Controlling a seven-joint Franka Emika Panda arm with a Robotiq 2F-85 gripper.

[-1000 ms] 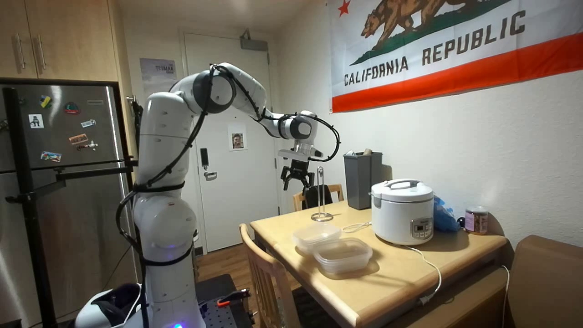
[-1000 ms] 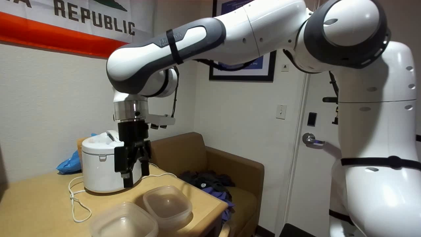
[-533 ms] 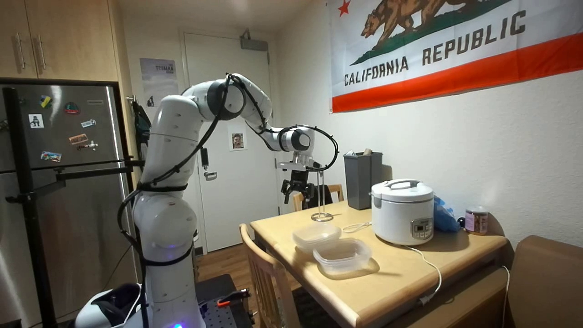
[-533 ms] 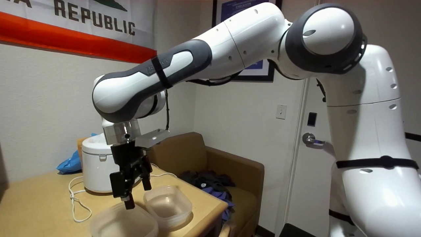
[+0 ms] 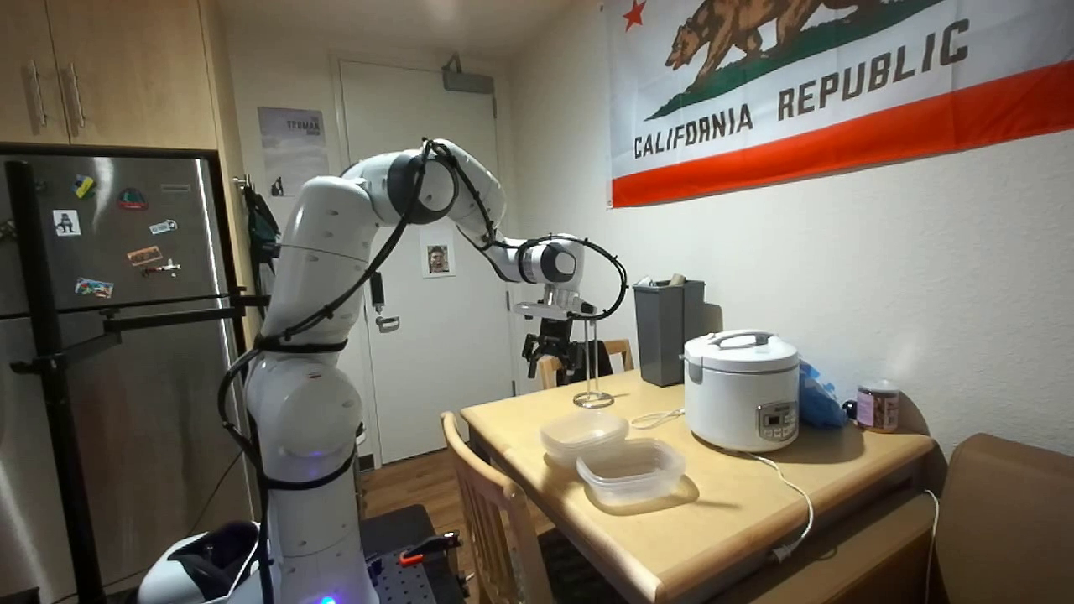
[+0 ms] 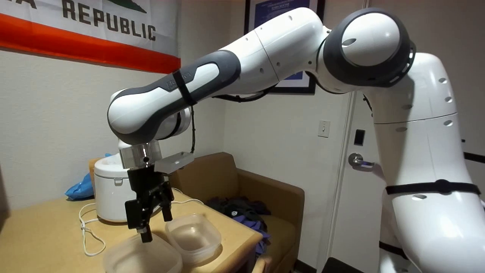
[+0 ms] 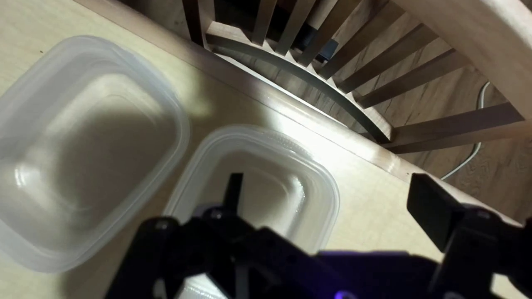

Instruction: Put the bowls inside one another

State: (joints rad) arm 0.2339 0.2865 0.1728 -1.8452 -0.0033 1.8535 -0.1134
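Bowls (image 5: pixel 631 480) on wooden table (image 5: pixel 730 507) beside wall (image 5: pixel 805 268)

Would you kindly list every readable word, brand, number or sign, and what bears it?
"CALIFORNIA REPUBLIC": white cloth flag with red stripe.
"TRUMAN", apparently: pale grey paper poster.
Too small or blurred: white rice cooker's control panel, pink-labelled jar, colourful refrigerator magnets, framed blue poster, white robot arm's marking.
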